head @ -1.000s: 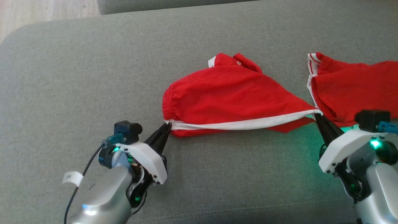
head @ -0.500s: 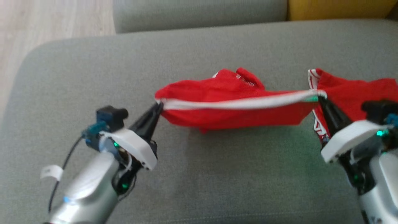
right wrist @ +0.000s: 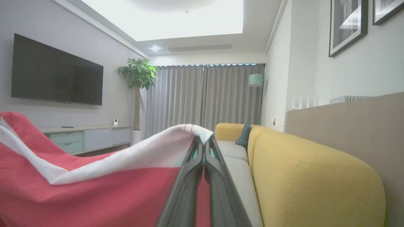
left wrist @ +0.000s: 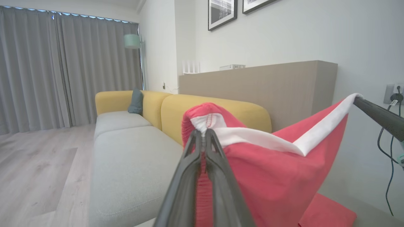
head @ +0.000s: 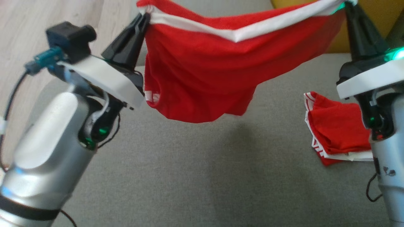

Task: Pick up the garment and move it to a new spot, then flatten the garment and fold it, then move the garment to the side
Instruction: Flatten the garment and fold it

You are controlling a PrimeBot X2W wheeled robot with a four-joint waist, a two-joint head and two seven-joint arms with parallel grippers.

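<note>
**A:** so what's each pincer doing right now?

**B:** left pincer (head: 145, 17) is clamped tight on one corner of the red garment (head: 202, 72), right at the end of its white stripe, by the gathered elastic edge. right pincer (head: 347, 6) is pinching the other end of that same stripe. both pairs of fingers are pressed together with cloth between them.

**A:** and the garment itself?

**B:** strung between the two pincers, up off the grey sofa seat (head: 176, 176). the stripe sags a bit midway between the tips, and the red body hangs below them like a pouch, with its shadow on the cushion underneath.

**A:** anything else nearby?

**B:** yeah, a second red piece (head: 337, 132) with white trim. it's lying on the seat below the right pincer, just beside that arm and apart from the hanging garment. a yellow sofa back (right wrist: 315, 176) sits beyond the right pincer's tips.
</note>
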